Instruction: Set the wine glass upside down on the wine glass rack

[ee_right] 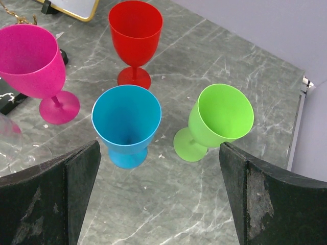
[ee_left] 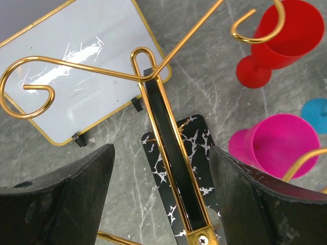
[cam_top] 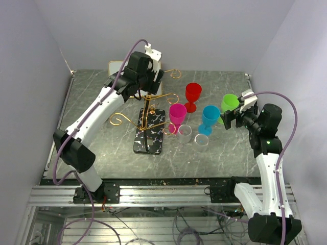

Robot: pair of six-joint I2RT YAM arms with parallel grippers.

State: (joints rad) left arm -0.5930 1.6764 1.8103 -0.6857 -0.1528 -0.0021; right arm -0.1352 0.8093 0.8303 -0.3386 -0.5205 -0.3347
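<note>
The wine glass rack (cam_top: 149, 131) stands near the middle of the worktop (cam_top: 214, 163). The left claw (ee_left: 162, 178) is released, its fingers spread either side of the gold post without touching it. To the right of the rack stand four upright, empty wine glasses: a pink glass (ee_right: 31, 58), a red glass (ee_right: 135, 28), a blue glass (ee_right: 126, 120) and, nearest the right edge, a green glass (ee_right: 222, 115), with two clear glasses (cam_top: 185, 133) on their near side. The right claw (ee_right: 159, 173) hangs released above the blue and green glasses, grasping nothing, and a white board stands at the back, behind the rack.

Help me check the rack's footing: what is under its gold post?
The post stands on a black, white-veined base, with a screw in a gold bracket well above the base. The base lies on the grey table; whatever is beneath the base is covered.
</note>
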